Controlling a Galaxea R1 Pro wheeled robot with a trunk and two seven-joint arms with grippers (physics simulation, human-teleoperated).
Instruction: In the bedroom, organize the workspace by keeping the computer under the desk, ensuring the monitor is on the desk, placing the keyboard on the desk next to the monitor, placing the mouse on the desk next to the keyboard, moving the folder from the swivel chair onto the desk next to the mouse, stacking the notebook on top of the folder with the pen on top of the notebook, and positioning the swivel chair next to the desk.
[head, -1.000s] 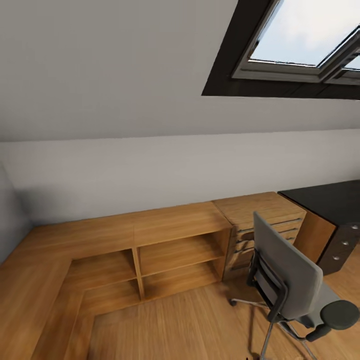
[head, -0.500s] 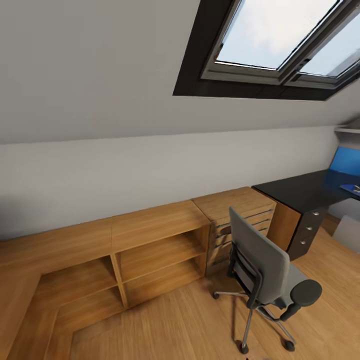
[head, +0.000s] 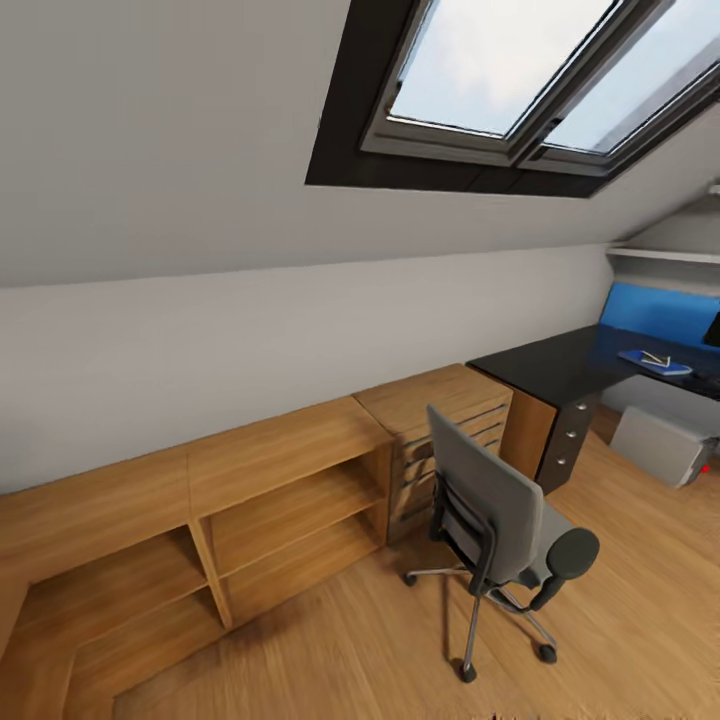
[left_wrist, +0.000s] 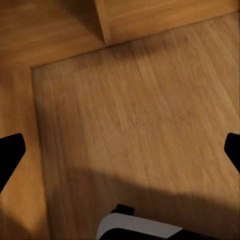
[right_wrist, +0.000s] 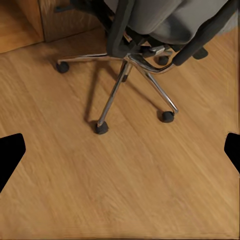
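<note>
One swivel chair (head: 500, 525) stands on the wood floor (head: 620, 640) of the bedroom, its grey back turned toward the camera and one black armrest pad (head: 572, 552) showing at its right side. In the right wrist view the chair's chrome star base (right_wrist: 134, 65) lies ahead of the right claw (right_wrist: 120, 150), near it, with four black castors countable on the floor; the grey seat (right_wrist: 165, 17) hangs above them. The right claw's two dark fingertips (right_wrist: 10, 152) sit far apart at the frame edges, released, grasping nothing.

The left claw (left_wrist: 120, 150) is likewise spread wide, its two fingertips (left_wrist: 9, 152) at opposite edges, empty, over bare floor (left_wrist: 135, 115) with the foot of a wooden shelf unit (left_wrist: 102, 22) ahead of it and a white and black part of the robot (left_wrist: 135, 227) close under it.

Beyond the chair, one glossy black desk (head: 560, 365) runs off to the right, well apart from both claws, its drawer pedestal (head: 565, 445) showing three silver knobs. One blue folder (head: 655, 362) lies on the desk top with something small and pale on it, too small to tell. One grey-white computer (head: 660, 445) stands on the floor beneath the desk. A blue wall panel (head: 660, 315) backs the desk. Between chair and desk stands one light wooden dresser (head: 440, 440), joined on its left by a low open shelf unit (head: 250, 520). Two skylight panes (head: 500, 60) are set in the sloped ceiling.
</note>
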